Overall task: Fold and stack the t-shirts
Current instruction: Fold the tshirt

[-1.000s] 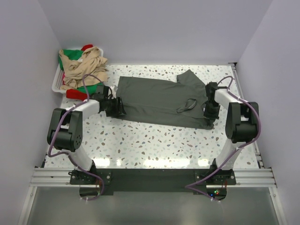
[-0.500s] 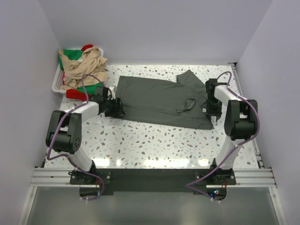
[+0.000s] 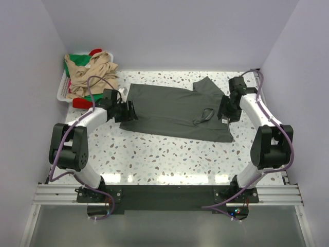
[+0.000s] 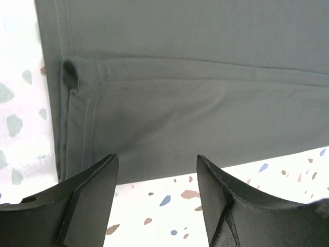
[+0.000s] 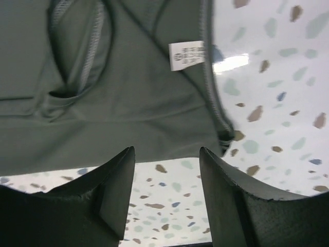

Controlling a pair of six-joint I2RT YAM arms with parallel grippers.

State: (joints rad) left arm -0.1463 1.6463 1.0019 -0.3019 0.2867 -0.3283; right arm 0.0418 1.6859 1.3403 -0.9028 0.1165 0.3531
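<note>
Top view
- The grey shirt (image 3: 175, 110) lies spread across the middle of the table (image 3: 164, 154). It is partly folded, with one sleeve pointing to the far side. I judge it is laid flat so the fold lines come out straight.
- The left gripper (image 3: 128, 110) sits at the shirt's left edge and the right gripper (image 3: 226, 114) at its right edge, near the collar (image 3: 205, 114). One arm at each end suits lifting a long edge evenly.
- The other shirts (image 3: 92, 72), beige, green and red, are heaped in the basket (image 3: 61, 91) at the far left corner, out of the working area and not yet folded.

Left wrist
- The left gripper (image 4: 157, 164) has its fingers spread, with nothing between them.
- It hovers just beside the near edge of the grey shirt (image 4: 195, 103), close to the corner where the stitched hem (image 4: 64, 46) doubles over.
- No writing shows here.

Right wrist
- The right gripper (image 5: 167, 154) also has its fingers parted and empty, just off the edge of the grey shirt (image 5: 128, 108), with bare table (image 5: 267, 92) to the right.
- A small white label (image 5: 186, 55) lies face up on the cloth. It carries rows of print, too small to read.
- No brand can be made out.
</note>
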